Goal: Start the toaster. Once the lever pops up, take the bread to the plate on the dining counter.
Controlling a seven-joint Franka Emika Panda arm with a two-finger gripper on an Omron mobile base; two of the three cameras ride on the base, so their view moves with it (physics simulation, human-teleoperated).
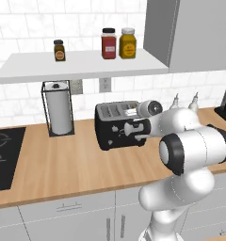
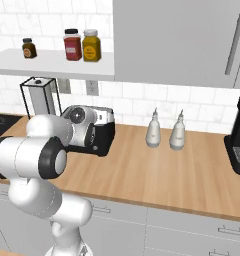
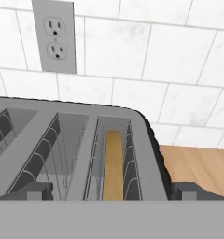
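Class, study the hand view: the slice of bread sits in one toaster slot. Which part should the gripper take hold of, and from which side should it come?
Grip the bread by its top edge, coming straight down from above the toaster. It stands on edge deep in the rightmost slot, wire guides close on both faces, so only the top is reachable. The open gripper should pinch across its thin faces.

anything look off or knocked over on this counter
Nothing stands out. The toaster sits upright on the wood counter with the bread seated straight in one slot, and the paper towel roll and two white bottles stand upright.
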